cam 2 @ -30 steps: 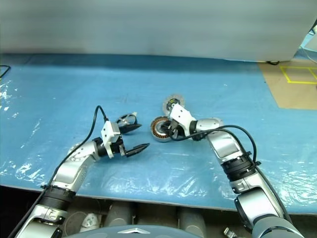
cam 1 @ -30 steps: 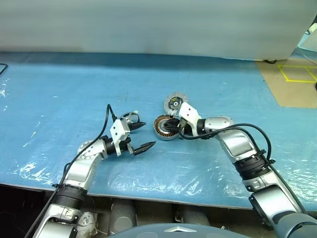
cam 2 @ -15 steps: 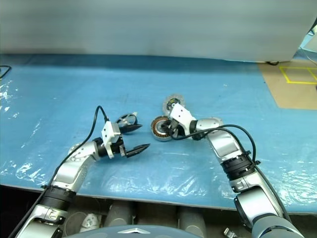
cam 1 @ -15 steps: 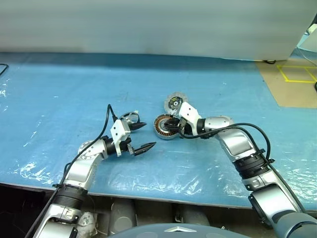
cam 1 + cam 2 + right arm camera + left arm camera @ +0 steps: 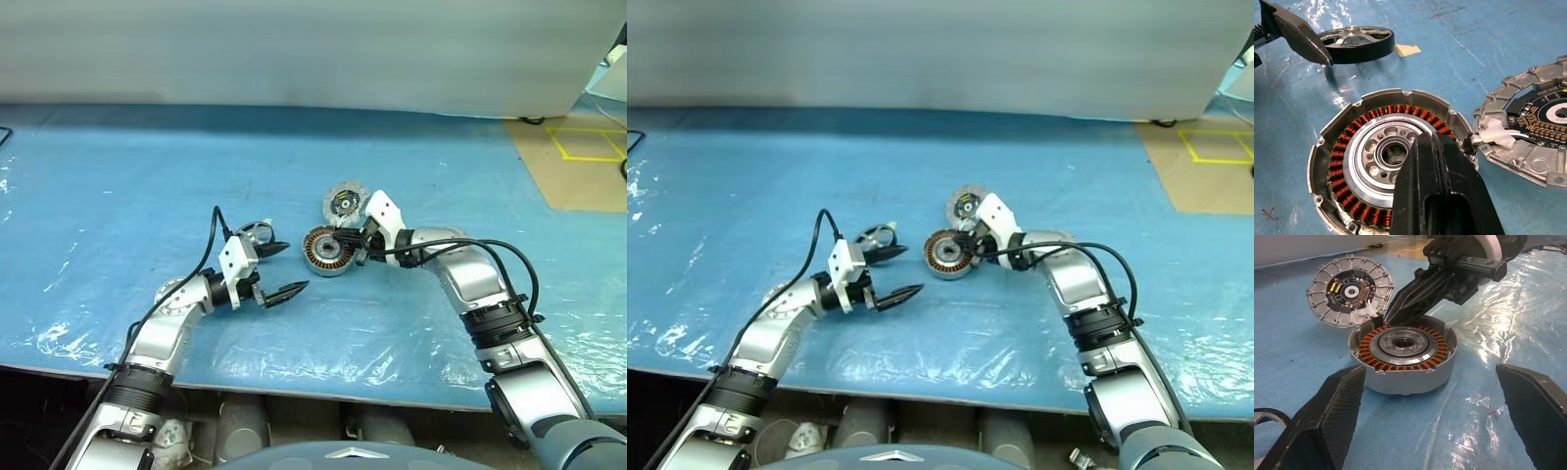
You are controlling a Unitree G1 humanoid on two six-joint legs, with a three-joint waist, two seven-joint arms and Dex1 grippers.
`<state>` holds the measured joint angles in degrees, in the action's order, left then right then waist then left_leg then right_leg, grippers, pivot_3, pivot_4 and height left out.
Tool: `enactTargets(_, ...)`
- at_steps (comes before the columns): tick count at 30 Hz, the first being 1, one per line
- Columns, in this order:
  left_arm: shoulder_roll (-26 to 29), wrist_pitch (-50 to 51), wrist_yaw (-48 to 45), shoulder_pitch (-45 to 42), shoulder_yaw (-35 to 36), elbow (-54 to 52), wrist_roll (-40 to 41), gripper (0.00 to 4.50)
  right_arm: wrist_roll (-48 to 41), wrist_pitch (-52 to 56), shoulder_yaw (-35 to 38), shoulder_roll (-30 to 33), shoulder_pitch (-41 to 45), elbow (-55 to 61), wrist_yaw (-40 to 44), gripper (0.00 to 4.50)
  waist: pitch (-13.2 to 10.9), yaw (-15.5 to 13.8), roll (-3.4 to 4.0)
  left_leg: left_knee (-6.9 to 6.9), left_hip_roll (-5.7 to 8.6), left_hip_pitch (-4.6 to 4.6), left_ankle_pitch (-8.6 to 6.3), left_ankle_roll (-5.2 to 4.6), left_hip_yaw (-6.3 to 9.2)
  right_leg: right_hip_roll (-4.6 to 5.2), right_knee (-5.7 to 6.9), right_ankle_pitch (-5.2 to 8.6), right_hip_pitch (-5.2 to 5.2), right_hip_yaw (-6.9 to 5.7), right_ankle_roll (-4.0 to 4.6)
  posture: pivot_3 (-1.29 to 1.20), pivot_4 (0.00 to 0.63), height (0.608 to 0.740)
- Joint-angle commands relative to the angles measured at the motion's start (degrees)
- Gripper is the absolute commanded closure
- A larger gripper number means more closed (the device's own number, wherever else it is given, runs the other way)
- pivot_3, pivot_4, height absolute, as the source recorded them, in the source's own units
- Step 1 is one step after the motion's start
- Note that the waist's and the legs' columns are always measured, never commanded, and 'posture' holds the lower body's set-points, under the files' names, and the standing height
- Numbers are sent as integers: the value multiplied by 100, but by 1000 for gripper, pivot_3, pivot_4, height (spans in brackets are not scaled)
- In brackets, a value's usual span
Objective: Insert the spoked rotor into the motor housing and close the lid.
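**Right jaws shut at the housing rim; rotor not yet in**

My right gripper [image 5: 1437, 196] has just closed: half a second ago its 2 black fingers stood a little apart over the case, and now they press together with no gap and nothing between them. Their tips sit at the far rim of the round, shallow silver-metal motor housing with its copper-brown winding ring [image 5: 1403, 352], at the side where the thin round silver lid with the dark circuit centre [image 5: 1349, 289] meets it. The forearm has also swung slightly away from the housing, so the windings show more fully from above. I judge this as a nudge or a repositioning, not a pick-up, so the insertion step is not begun.

The housing lies flat on the blue plastic-covered table [image 5: 118, 176], open face up, its axis upright; being round, it has no long side. The lid leans with its circuit face turned up and toward my left hand, its lower edge at the housing rim just beyond my right fingertips.

My left gripper [image 5: 277, 269] hovers with jaws spread wide and empty, pointing at the housing. The black spoked rotor ring with silver spokes [image 5: 1355, 43] lies flat just beside its farther finger, well short of the housing.
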<state>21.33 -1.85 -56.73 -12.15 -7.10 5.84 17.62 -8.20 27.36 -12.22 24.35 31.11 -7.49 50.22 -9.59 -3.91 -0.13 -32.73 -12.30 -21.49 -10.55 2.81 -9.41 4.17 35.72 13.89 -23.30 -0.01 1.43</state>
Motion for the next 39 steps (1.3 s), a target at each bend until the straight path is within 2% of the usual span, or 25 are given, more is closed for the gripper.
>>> enactTargets(1,6,2,-23,15,-26,-210,20,0,26,-102,-68,-37,-23,207,-17,4440,0,-1,0,0,0,0,0,0,0,0,0,0,0,0,0,0,150,740)
enactTargets(6,-82,92,211,-91,374,-290,358,0,-39,-114,-77,-113,-23,253,-14,4440,0,-1,0,0,0,0,0,0,0,0,0,0,0,0,0,0,150,740)
enactTargets(13,48,889,756,-524,947,-469,732,0,-144,-261,-77,-173,-55,344,205,4440,0,-2,0,-1,1,-1,0,0,0,0,1,0,0,0,0,0,150,740)
enactTargets(18,487,1330,433,-765,1085,-489,927,0,-194,-343,-90,-227,-161,529,251,4440,0,2,0,6,0,-2,0,0,0,-2,0,0,-4,-2,0,0,150,740)
enactTargets(24,1272,2077,-141,-1222,1261,118,1152,0,-188,-506,-116,-368,-117,534,246,4440,-1,2,-1,6,0,-3,0,1,1,-2,2,0,-6,-4,0,0,150,740)
enactTargets(31,1910,2440,-950,-1656,1082,1062,951,0,-211,-568,-209,-477,-191,650,286,4440,-1,0,-1,10,3,-3,1,2,0,-2,-3,0,-6,-3,0,0,150,740)
enactTargets(36,1842,2563,-1102,-2088,760,1538,609,0,-217,-651,-130,-413,-202,599,316,4440,-2,-32,-4,11,5,-9,1,2,6,2,-2,0,-5,-11,0,0,150,740)
enactTargets(39,1777,2260,-1153,-2243,537,1814,277,0,-218,-675,-104,-446,-177,566,270,4440,-2,-17,-4,9,5,-10,1,2,8,2,-1,0,-5,-11,0,0,150,740)
